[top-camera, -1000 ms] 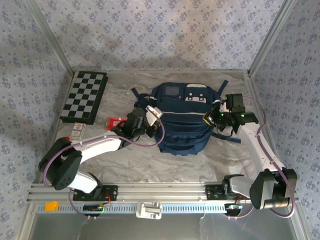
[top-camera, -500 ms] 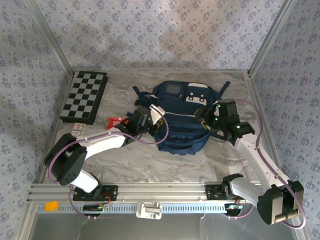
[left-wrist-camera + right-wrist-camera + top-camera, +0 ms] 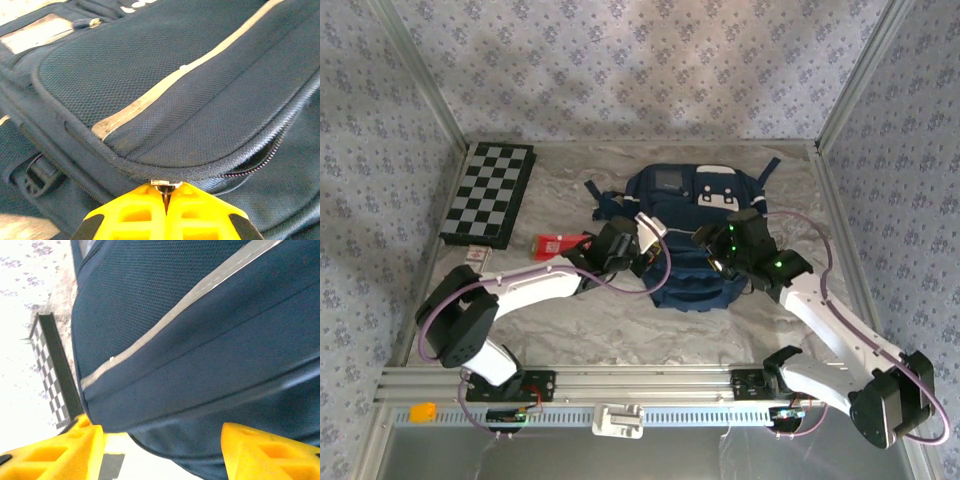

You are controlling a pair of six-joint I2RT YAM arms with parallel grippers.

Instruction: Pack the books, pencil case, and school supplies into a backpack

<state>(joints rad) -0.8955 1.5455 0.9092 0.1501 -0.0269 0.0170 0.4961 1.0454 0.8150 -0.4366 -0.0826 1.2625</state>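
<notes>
- Left hand (image 3: 165, 200) clamped on the zip pull (image 3: 162, 184) at bottom centre; the zip of the backpack (image 3: 175, 75) runs on toward upper left.
- Right hand (image 3: 160, 436), fingers apart, straddles the fabric nearby.

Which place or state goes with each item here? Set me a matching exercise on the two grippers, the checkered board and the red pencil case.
Things:
1. left gripper
2. right gripper
3. checkered board
4. pencil case

Places or states:
A. lying on the table just left of the backpack
B. open, fingers wide apart with backpack fabric between them
C. shut on the zipper pull
D. flat at the table's far left corner

Pairs: 1-C, 2-B, 3-D, 4-A
</notes>
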